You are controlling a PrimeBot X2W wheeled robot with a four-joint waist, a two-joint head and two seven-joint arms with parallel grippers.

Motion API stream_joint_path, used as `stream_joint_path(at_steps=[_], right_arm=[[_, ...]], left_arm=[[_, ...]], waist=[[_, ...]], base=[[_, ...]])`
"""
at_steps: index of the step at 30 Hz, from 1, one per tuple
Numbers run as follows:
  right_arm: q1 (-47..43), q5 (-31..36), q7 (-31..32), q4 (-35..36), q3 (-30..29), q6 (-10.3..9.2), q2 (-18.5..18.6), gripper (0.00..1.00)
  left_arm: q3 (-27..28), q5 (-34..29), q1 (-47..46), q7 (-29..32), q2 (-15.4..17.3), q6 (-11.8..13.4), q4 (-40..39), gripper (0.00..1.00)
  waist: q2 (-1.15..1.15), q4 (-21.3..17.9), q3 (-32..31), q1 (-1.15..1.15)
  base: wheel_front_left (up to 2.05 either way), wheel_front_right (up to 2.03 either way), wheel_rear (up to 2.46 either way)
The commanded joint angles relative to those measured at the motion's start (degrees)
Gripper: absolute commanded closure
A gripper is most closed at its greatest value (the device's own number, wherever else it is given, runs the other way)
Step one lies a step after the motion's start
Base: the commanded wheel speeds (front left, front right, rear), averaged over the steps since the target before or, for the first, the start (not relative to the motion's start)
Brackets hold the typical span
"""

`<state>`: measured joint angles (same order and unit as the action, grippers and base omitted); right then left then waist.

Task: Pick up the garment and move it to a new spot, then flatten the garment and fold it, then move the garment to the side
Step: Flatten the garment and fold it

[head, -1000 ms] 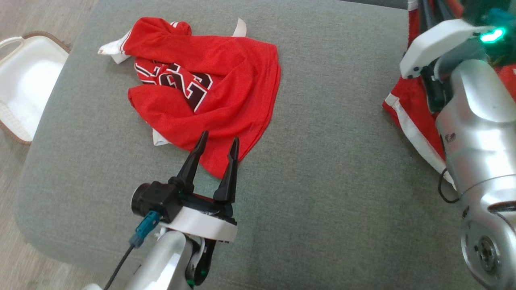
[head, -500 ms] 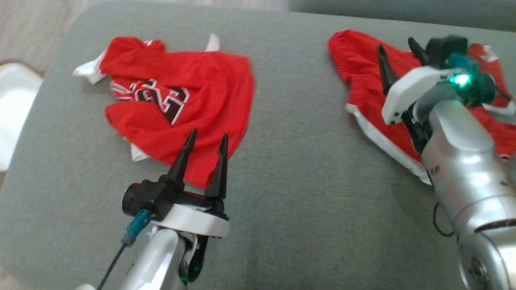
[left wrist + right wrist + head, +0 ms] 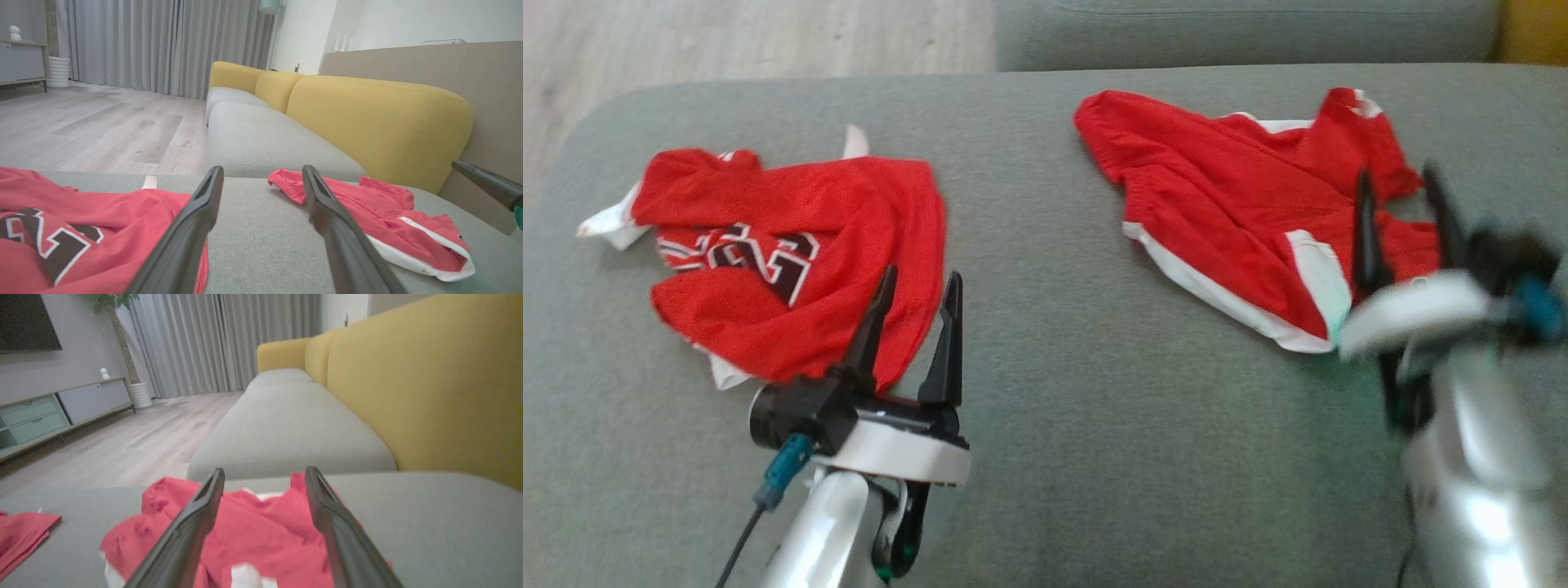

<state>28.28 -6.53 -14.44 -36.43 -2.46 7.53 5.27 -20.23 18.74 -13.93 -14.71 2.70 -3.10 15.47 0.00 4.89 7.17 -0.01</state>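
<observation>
The red jersey (image 3: 768, 269) with dark numerals is lying crumpled on the grey sofa seat (image 3: 1045, 392), toward nine o'clock in the head view. The red shorts (image 3: 1233, 204) with white trim are lying toward two o'clock, well apart from it. The left pincer (image 3: 920, 278) is hovering at seven o'clock, fingers spread wide and holding nothing, tips pointing over the jersey's near hem. The right pincer (image 3: 1396, 175), blurred, is hanging at four o'clock, likewise gaping and empty, tips over the shorts' near edge.
</observation>
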Motion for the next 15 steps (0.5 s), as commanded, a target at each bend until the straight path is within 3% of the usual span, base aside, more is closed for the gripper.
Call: stream_joint_path(at_steps=[1, 7, 15], right_arm=[[-2.1, 0.2, -0.5, 4.0, 1.1, -0.04, -1.5, 0.00], [-9.6, 0.5, -0.5, 9.0, 1.7, -0.04, -2.3, 0.00], [-6.5, 3.0, 3.7, 7.8, 2.5, -0.04, -2.4, 0.00]], left_arm=[[2.1, -0.5, -0.4, -0.3, 0.2, -0.2, -2.0, 0.00], [2.0, -0.9, -0.6, -0.3, 0.2, -0.6, -1.9, 0.00], [1.3, -0.9, -1.5, -0.3, 0.2, -1.2, -1.5, 0.00]], waist=[[0.00, -1.3, -0.1, 0.01], [0.00, -2.8, 0.9, 0.01], [0.00, -1.7, 2.3, 0.01]], base=[[0.00, 0.00, 0.00], [0.00, 0.00, 0.00], [0.00, 0.00, 0.00]])
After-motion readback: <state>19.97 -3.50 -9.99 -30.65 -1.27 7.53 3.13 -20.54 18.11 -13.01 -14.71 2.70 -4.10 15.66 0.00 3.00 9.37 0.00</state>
